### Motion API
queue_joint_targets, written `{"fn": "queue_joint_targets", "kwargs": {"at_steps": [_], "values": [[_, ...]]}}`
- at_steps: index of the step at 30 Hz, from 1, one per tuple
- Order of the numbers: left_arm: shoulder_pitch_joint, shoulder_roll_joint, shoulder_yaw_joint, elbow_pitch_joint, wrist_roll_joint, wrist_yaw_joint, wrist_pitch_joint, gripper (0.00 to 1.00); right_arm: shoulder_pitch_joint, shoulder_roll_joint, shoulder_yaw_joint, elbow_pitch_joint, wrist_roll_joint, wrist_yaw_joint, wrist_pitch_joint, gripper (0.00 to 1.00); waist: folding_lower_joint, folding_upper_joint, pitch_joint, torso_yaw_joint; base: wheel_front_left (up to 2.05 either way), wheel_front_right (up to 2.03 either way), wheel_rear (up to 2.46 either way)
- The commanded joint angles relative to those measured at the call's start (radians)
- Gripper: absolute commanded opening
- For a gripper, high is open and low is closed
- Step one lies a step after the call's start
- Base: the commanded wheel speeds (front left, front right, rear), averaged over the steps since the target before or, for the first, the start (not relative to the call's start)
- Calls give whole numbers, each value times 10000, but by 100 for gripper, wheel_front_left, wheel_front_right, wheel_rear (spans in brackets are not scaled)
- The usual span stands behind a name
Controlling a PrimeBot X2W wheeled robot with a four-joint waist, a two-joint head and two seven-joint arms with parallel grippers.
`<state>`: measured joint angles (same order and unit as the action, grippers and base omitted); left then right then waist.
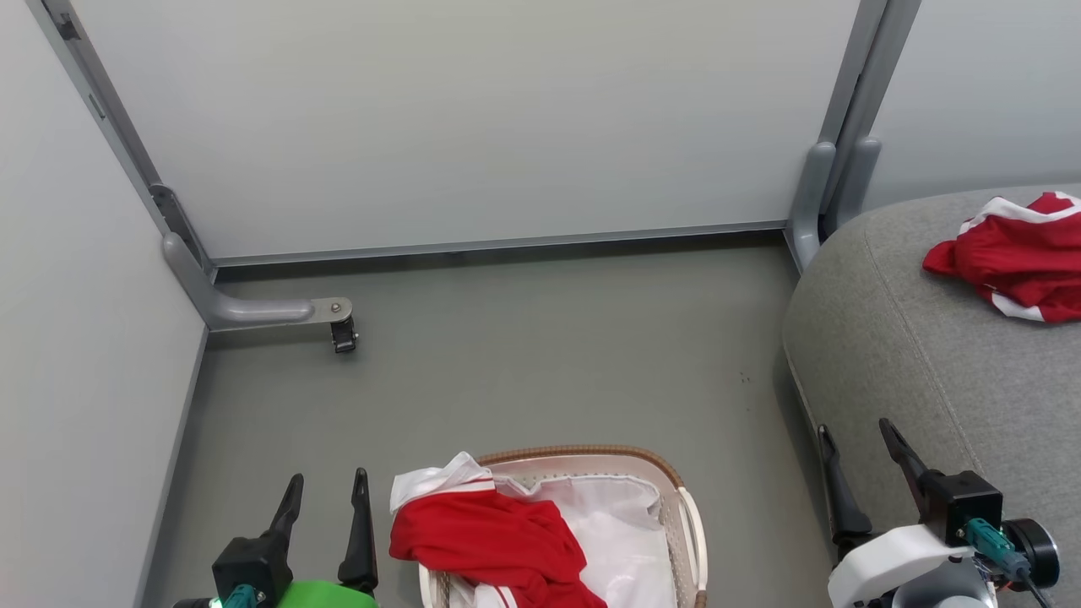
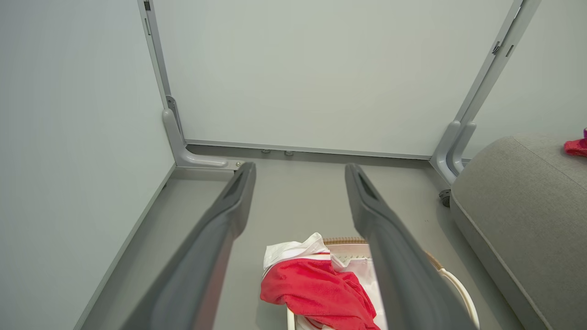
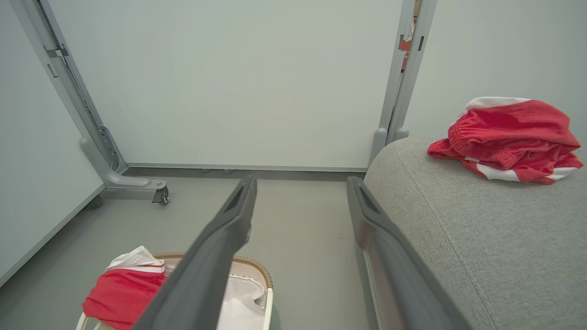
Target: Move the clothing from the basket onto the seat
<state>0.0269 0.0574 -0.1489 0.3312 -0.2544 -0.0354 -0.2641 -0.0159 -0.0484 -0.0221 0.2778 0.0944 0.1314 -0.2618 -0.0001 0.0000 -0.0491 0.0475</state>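
Observation:
A cream basket (image 1: 686, 515) with a brown woven rim and white liner stands on the floor at the bottom centre. A red garment with white trim (image 1: 486, 534) drapes over its left rim; it also shows in the left wrist view (image 2: 316, 288) and the right wrist view (image 3: 121, 291). Another red and white garment (image 1: 1018, 257) lies bunched on the grey seat (image 1: 895, 338) at the right, seen close in the right wrist view (image 3: 509, 140). My left gripper (image 1: 328, 491) is open left of the basket. My right gripper (image 1: 857, 437) is open beside the seat's front edge. Neither holds anything.
Pale partition panels close in the back and left. A grey panel foot with a castor (image 1: 342, 331) juts out at the back left, and a grey post (image 1: 815, 203) stands between the back panel and the seat. Grey floor (image 1: 540, 363) lies open beyond the basket.

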Motion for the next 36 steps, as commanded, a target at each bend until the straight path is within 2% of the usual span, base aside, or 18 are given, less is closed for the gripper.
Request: {"fn": "queue_joint_targets", "kwargs": {"at_steps": [1, 26, 36], "values": [[17, 0, 29, 45, 26, -51, -6, 100, 107, -41, 9, 30, 58, -14, -46, 100, 1, 0, 2, 13, 0, 0, 0], [-264, -65, 53, 169, 222, -156, -5, 100, 4, -39, 146, 160, 204, -12, -46, 100, 1, 0, 233, 60, 0, 0, 0], [-930, -64, -279, 372, 584, -262, -4, 100, -345, -37, 157, -15, 13, -14, -46, 100, 1, 0, 1073, -173, 0, 0, 0]]}}
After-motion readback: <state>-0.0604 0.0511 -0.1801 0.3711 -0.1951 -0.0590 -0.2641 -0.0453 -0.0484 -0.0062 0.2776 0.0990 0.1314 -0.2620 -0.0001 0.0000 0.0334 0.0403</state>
